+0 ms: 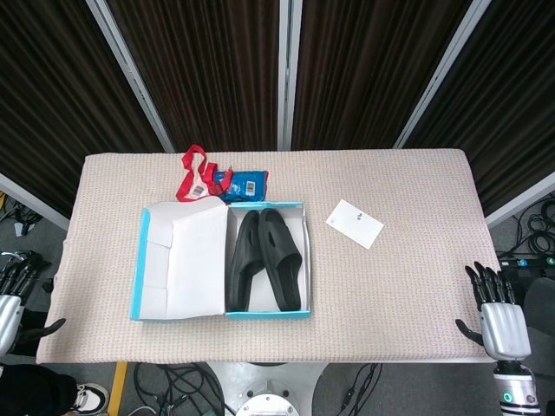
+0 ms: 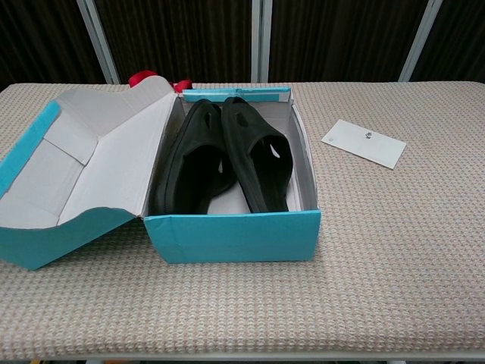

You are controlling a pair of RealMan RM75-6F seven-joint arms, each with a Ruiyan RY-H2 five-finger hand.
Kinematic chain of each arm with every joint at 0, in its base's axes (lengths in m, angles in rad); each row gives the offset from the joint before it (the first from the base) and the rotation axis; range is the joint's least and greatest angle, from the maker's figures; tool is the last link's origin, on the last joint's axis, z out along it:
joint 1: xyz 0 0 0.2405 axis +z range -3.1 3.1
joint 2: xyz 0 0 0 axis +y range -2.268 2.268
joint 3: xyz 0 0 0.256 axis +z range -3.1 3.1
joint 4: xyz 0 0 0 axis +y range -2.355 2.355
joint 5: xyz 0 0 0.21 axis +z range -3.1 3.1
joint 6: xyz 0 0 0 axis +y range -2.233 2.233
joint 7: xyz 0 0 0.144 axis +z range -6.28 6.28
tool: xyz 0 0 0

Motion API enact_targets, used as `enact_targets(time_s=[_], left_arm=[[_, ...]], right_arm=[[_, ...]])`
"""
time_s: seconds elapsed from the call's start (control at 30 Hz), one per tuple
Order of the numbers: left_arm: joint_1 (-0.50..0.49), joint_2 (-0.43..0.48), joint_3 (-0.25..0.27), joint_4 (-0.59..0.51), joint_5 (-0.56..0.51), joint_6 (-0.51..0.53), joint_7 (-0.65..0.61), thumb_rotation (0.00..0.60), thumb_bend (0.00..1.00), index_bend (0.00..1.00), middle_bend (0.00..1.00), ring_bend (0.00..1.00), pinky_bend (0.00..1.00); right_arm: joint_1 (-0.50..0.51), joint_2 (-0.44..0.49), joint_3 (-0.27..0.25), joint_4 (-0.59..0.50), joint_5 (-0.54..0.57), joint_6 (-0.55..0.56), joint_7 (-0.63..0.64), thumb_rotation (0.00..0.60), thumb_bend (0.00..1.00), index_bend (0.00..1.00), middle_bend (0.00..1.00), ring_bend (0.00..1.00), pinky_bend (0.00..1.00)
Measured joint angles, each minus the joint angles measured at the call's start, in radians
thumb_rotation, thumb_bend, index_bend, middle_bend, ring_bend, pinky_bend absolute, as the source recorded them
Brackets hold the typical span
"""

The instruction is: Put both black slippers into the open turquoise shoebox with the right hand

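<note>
Already both slippers (image 1: pixel 264 260) lay side by side inside the shoebox (image 1: pixel 264 314), which sat on the table (image 1: pixel 416 260) with its lid (image 1: pixel 178 260) folded flat to the left. Just behind the box were a red strap (image 1: pixel 195 173) and a blue packet (image 1: pixel 244 184); a white card (image 1: pixel 354 224) lay apart on the right. Off the table's right edge the right hand (image 1: pixel 499 316) held nothing, fingers spread and pointing level, forward. Off the left edge the left hand (image 1: pixel 9 295) showed only in part, but its fingers were visibly spread.
</note>
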Motion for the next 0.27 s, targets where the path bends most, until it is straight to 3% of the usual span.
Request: enact_targets(time_s=[0.27], left_arm=[[0.010,-0.028,0.007,0.033,0.001,0.014,-0.002,0.600,0.05,0.13,0.13,0.03,0.07]], right_arm=[[-0.041,-0.030,0.046,0.055,-0.036,0.008,-0.012,0.600,0.02,0.00,0.00,0.00,0.00]])
